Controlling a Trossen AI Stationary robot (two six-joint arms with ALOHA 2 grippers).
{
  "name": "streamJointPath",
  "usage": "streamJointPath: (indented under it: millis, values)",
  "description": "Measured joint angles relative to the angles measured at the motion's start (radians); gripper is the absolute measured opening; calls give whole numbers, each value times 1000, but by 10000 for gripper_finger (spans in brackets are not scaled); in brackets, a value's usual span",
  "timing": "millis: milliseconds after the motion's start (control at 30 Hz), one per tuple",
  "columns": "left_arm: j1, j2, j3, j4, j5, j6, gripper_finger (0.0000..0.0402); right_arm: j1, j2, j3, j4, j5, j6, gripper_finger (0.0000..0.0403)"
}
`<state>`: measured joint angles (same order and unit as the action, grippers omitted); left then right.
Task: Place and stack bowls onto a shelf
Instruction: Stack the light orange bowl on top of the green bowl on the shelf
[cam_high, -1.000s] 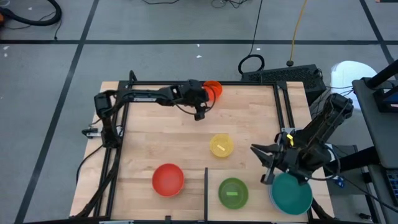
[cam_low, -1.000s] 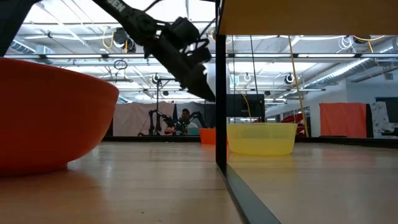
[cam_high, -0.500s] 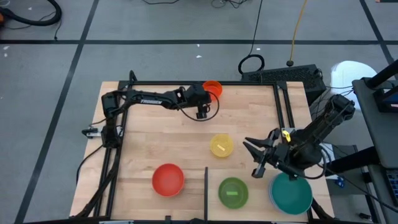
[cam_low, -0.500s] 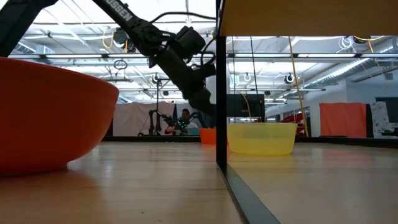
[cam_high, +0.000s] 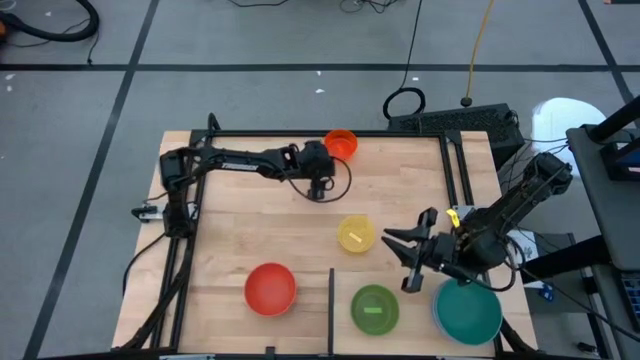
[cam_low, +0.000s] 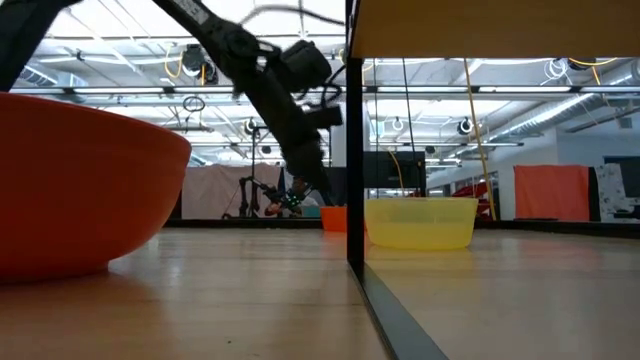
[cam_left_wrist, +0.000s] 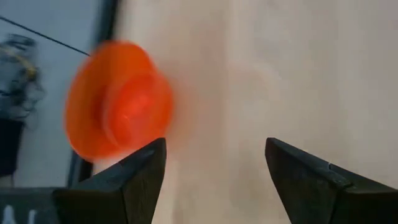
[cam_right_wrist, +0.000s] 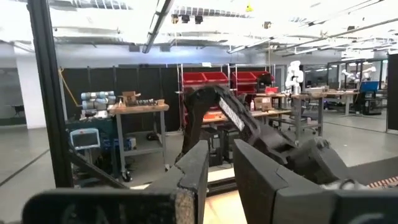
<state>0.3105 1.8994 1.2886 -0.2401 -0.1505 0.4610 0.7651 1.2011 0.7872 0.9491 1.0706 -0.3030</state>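
In the high view my left gripper (cam_high: 320, 189) is open above the table, just on the near side of the orange bowl (cam_high: 341, 143) at the far edge. The left wrist view shows that bowl (cam_left_wrist: 118, 102) blurred ahead of the gripper (cam_left_wrist: 216, 149), off to one side. My right gripper (cam_high: 394, 262) (cam_right_wrist: 221, 163) hovers between the yellow bowl (cam_high: 356, 234) and the teal bowl (cam_high: 468, 312), its fingers a narrow gap apart, holding nothing. The red bowl (cam_high: 270, 288) rests left of the shelf's dark divider (cam_high: 331, 298), and the green bowl (cam_high: 375, 308) sits right of it. The other bowls are in view too.
In the low view the divider (cam_low: 352, 150) stands upright with a wood board (cam_low: 490, 28) overhead to its right. The red bowl (cam_low: 80, 190) fills that view's left. Black frame rails (cam_high: 455, 170) run along the table's left, far and right edges. Bare wood lies mid-table.
My left gripper has come down and a little toward the near edge, away from the orange bowl, which stays in place. My right gripper has moved from over the teal bowl toward the table's left, nearer the yellow bowl. All the bowls have kept still.
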Motion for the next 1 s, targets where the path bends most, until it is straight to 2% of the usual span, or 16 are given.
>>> streamJointPath:
  millis: [133, 233, 333, 467, 567, 633, 667, 733, 867, 900, 1000]
  values:
    - [-26, -102, 1, -120, 23, 89, 251, 8, 0, 0, -27, 0, 11, 70]
    - [-9, -161, 2, -100, 53, 235, 226, 8, 0, 0, -40, 0, 11, 70]
    - [55, -192, 10, -100, 129, 323, 204, 8, 0, 0, -44, 3, 15, 70]
    - [144, -234, 13, -121, 208, 247, 184, 8, 0, 0, -65, 11, 47, 70]
    - [167, -285, 13, -244, 273, 155, 168, -9, 0, 0, -67, 120, 73, 70]
    - [167, -318, 12, -297, 298, 89, 154, -66, 0, 7, -74, 194, 79, 70]
    - [164, -339, 5, -329, 304, 51, 147, -102, 0, 20, -93, 196, 72, 70]
    - [142, -374, -13, -343, 313, -24, 134, -185, 0, 65, -188, 171, 58, 70]
    - [85, -462, -117, -289, 319, -161, 114, -407, 9, 192, -544, 137, 80, 70]
    - [71, -487, -149, -244, 316, -197, 112, -472, 14, 219, -642, 77, 108, 70]
    - [14, -565, -256, -158, 269, -301, 109, -680, 42, 314, -887, -240, 271, 70]
